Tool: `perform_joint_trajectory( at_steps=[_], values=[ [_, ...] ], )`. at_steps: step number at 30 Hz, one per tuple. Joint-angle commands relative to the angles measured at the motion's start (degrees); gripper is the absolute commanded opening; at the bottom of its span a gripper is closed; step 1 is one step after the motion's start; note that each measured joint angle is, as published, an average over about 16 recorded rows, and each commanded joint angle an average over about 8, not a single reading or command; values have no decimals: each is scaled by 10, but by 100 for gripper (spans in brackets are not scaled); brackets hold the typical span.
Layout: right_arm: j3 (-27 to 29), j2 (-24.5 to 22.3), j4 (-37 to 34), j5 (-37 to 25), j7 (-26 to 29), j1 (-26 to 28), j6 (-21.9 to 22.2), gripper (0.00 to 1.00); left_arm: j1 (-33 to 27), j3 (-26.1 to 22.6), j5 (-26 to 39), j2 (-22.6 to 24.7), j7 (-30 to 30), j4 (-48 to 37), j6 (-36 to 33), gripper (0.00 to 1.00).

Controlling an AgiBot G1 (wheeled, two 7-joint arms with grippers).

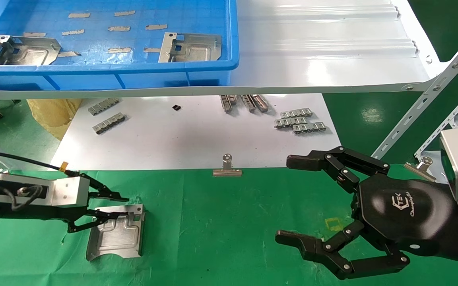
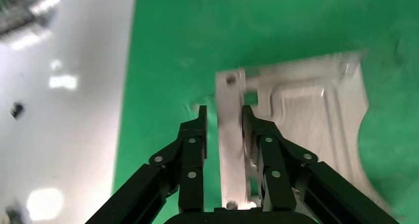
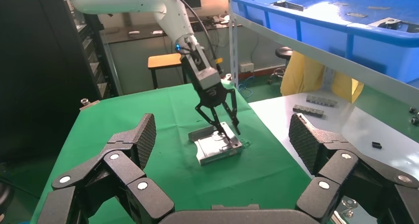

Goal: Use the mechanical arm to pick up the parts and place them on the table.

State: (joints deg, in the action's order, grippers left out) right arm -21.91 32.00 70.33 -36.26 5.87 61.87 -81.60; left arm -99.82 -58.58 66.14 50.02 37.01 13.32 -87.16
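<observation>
One silvery part (image 1: 115,234) lies flat on the green-cloth table (image 1: 221,238). My left gripper (image 1: 125,206), the one with the yellow tag, is low over the part's far edge. In the left wrist view this gripper (image 2: 225,112) straddles the part's folded rim (image 2: 231,135). One finger (image 2: 253,130) is against the rim and the other (image 2: 197,135) stands a little off it, so it is open. Two more parts (image 1: 22,49) (image 1: 191,47) lie in the blue bin (image 1: 105,75). My right gripper (image 1: 288,200) hovers wide open and empty at the right.
The bin stands on a glossy white ribbed shelf (image 1: 324,47) with slotted metal struts (image 1: 424,107). Grey clip strips (image 1: 300,121) (image 1: 107,115) lie on the white sheet (image 1: 181,139). Binder clips (image 1: 227,166) (image 1: 422,165) sit at the cloth's far edge.
</observation>
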Motion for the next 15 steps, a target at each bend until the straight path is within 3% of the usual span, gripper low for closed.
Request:
perform_joint_trajectory(
  at_steps=[1, 9, 15],
  values=[
    [0, 0, 0, 0, 0, 0, 0, 100, -4, 4, -4, 2, 7, -10, -14, 100],
    [0, 0, 0, 0, 0, 0, 0, 100, 12, 16, -80, -23, -93, 7, -48, 100],
    [0, 0, 0, 0, 0, 0, 0, 100, 30, 17, -107, -35, -119, 23, -51, 100]
  ],
)
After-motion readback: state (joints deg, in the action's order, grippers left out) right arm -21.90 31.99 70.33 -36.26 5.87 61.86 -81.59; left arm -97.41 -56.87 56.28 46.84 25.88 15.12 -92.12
